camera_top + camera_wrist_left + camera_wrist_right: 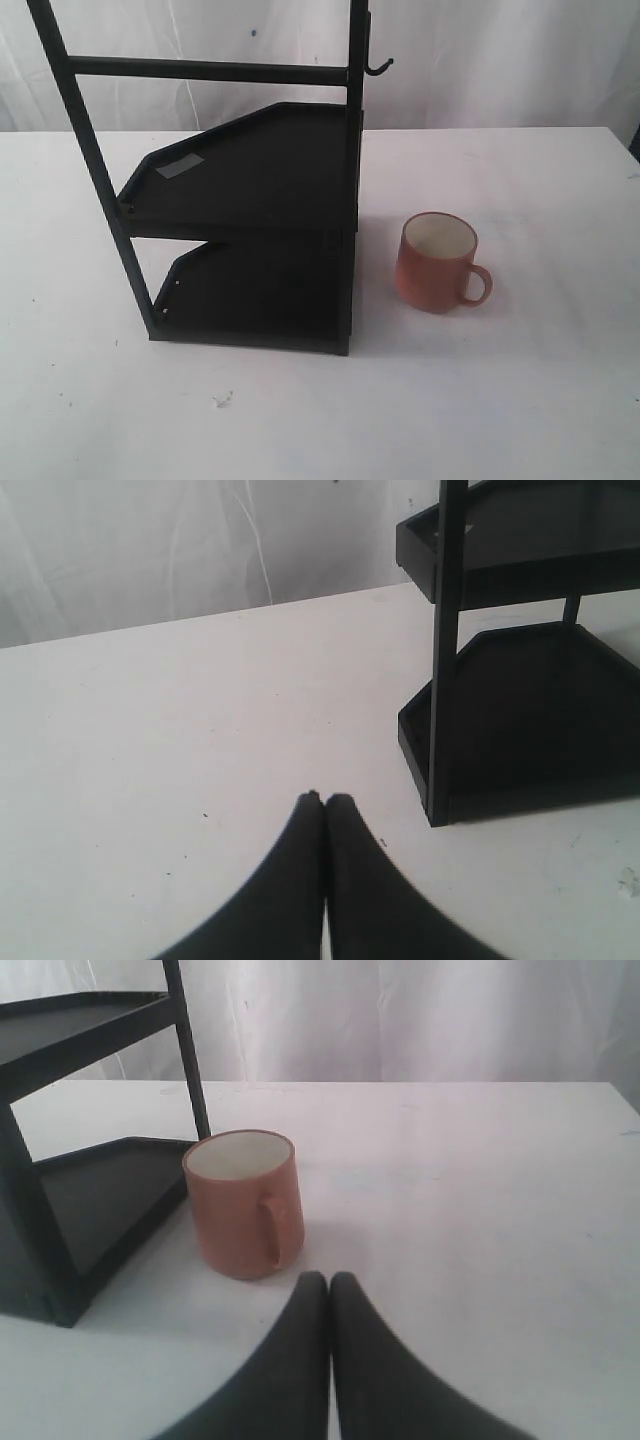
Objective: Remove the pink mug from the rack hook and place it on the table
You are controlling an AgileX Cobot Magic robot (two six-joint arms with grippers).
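Exterior view alone: rack hook (377, 70)

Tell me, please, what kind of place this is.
Probably a staged robot test bench, not a home kitchen: a plain white table, a white cloth backdrop behind it, and a black rack and a pink mug standing on it.
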